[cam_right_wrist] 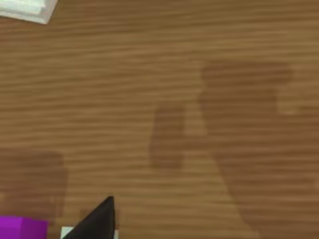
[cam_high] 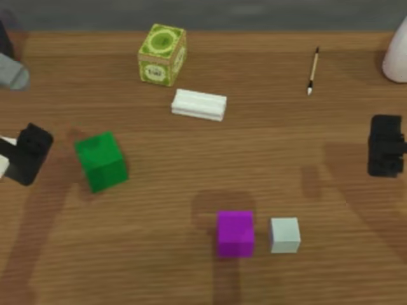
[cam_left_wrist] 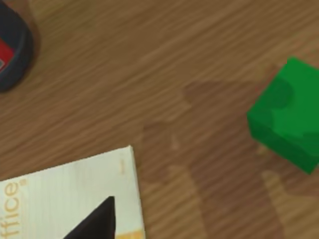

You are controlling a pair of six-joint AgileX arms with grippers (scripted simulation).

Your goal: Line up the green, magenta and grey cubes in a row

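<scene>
Top view: three cubes on a wooden table (cam_high: 286, 146), none held.
Green cube: the largest, bright green solid cube (cam_high: 100, 161), at the left, turned askew, well apart from the other two; probably rigid and light, with smooth faces; take it across two opposite flat sides.
Magenta cube: slightly smaller vivid magenta solid cube (cam_high: 234, 233), near the front centre; same handling.
Grey cube: smallest pale grey solid cube (cam_high: 284, 234), just right of the magenta one, apart; narrow pinch, likely slippery.
Left gripper (cam_high: 27, 154): beside the green cube; claw state, cannot tell.
Right gripper (cam_high: 385, 145): parked at the right edge; cannot tell.
</scene>
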